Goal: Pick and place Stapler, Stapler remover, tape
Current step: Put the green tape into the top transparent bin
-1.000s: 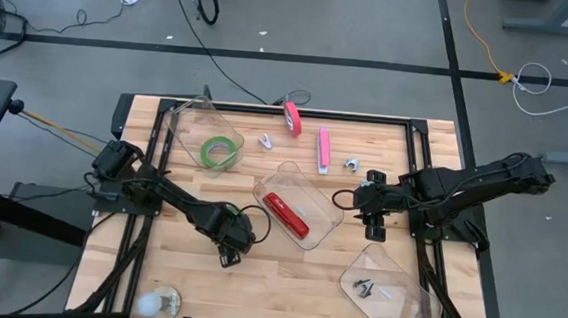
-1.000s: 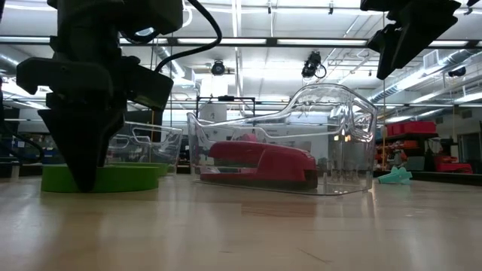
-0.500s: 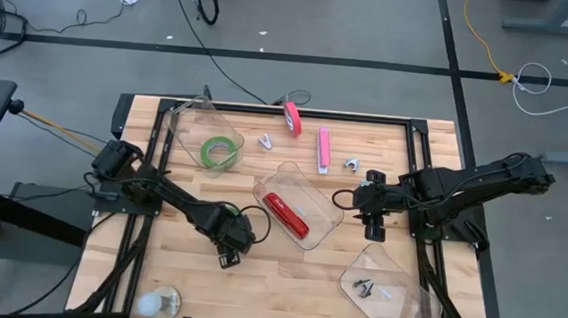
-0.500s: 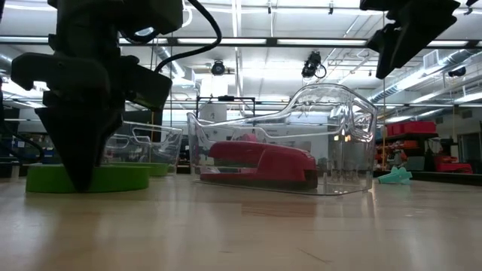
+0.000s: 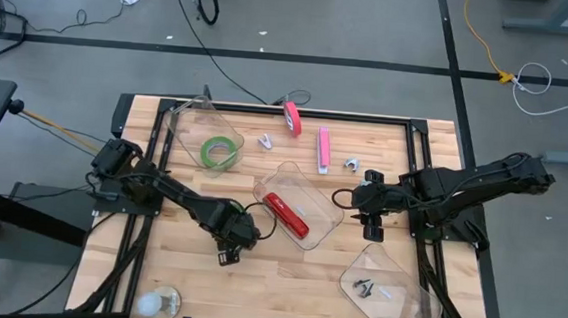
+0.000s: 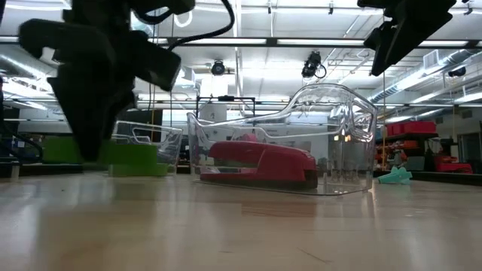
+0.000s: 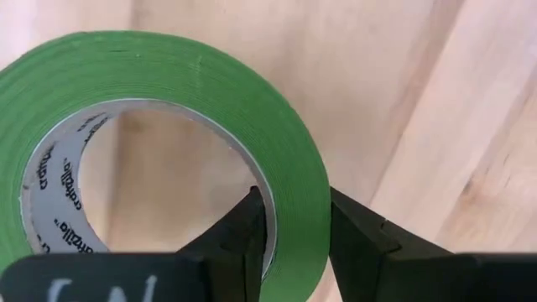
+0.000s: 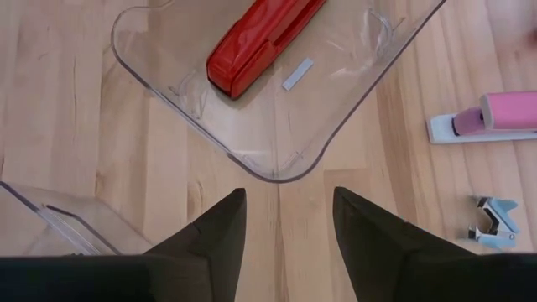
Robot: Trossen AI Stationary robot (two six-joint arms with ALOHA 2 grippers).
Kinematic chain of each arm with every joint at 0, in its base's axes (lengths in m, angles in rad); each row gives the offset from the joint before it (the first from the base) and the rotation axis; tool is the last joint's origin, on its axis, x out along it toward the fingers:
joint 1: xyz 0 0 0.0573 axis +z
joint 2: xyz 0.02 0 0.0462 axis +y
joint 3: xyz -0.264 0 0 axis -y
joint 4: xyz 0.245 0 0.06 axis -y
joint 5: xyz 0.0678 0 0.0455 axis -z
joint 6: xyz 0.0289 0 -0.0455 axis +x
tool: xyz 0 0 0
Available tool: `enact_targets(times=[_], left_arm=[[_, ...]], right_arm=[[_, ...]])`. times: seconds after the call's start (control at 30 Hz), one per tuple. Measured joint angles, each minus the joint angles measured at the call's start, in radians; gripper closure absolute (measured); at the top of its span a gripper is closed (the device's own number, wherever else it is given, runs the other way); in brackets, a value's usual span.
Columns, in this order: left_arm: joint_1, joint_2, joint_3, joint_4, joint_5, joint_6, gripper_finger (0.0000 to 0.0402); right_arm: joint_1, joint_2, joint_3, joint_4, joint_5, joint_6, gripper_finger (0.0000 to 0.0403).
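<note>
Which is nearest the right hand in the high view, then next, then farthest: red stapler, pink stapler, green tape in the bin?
From the right hand:
1. Red stapler, in the middle bin beside it.
2. Pink stapler, toward the far edge.
3. Green tape, in the far-left bin.

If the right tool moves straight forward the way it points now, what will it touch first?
Probably the rim of the clear tray holding the red stapler, directly ahead of the open right tool; its height above the table is unclear, so it might pass over.
</note>
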State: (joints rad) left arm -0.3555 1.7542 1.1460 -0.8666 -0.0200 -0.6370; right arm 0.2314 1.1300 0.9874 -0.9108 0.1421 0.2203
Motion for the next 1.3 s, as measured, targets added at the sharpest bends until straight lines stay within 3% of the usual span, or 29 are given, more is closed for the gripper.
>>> enact_targets(times=[0.43, 0.97, 1.3], left_arm=[[0.158, -0.001, 0.2, -0.257, 0.022, 0.205, 0.029], [0.465, -0.002, 0.396, -0.428, -0.105, 0.408, 0.029], [0.679, -0.026, 0.437, -0.605, -0.19, 0.334, 0.029]], right_arm=[[0.0, 0.0, 0.0, 0.0, 0.0, 0.003, 0.0222], [0.0, 0.0, 0.0, 0.0, 0.0, 0.003, 0.0222], [0.0, 0.0, 0.0, 0.007, 0.0, 0.006, 0.0222]])
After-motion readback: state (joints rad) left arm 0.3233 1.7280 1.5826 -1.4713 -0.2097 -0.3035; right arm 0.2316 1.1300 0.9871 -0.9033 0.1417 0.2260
